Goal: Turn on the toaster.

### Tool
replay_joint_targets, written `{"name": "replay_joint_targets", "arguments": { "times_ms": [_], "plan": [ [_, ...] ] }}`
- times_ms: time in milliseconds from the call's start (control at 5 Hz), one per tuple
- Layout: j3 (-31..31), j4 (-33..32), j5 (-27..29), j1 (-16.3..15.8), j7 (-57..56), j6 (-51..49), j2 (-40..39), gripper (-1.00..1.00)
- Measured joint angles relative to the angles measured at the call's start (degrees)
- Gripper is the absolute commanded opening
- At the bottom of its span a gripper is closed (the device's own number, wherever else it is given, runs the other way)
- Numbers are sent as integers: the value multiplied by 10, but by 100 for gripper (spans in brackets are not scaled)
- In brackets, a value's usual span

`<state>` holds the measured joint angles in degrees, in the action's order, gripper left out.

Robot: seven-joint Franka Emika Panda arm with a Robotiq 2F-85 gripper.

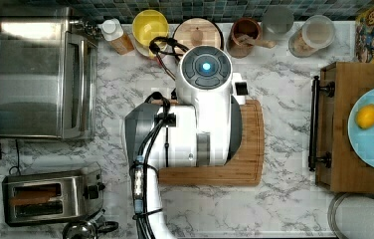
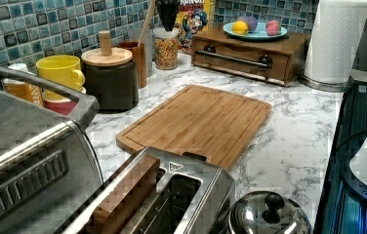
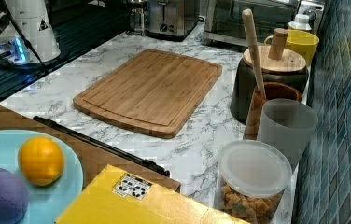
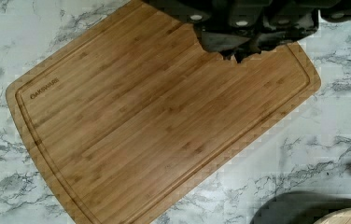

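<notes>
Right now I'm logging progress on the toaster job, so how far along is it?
Nothing looks done yet. The toaster sits at the top view's lower left with bread in one slot, and its black lever is untouched. The arm hangs above the cutting board, and the gripper holds nothing. Left: travel to the toaster's lever end, then press the lever down.

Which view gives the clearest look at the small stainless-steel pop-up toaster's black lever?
The top view: the small stainless-steel pop-up toaster shows whole, lever facing the arm. The left view catches its slots close up; the right view shows it far away.
</notes>
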<state>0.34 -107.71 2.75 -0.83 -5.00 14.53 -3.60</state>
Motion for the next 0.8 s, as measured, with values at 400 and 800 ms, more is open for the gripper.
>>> {"name": "replay_joint_targets", "arguments": {
  "times_ms": [400,800],
  "plan": [
    [5,-1,0,1,-1,0,-3,-100],
    [12,-23,16,-2,-27,19,-3,-100]
  ]
}}
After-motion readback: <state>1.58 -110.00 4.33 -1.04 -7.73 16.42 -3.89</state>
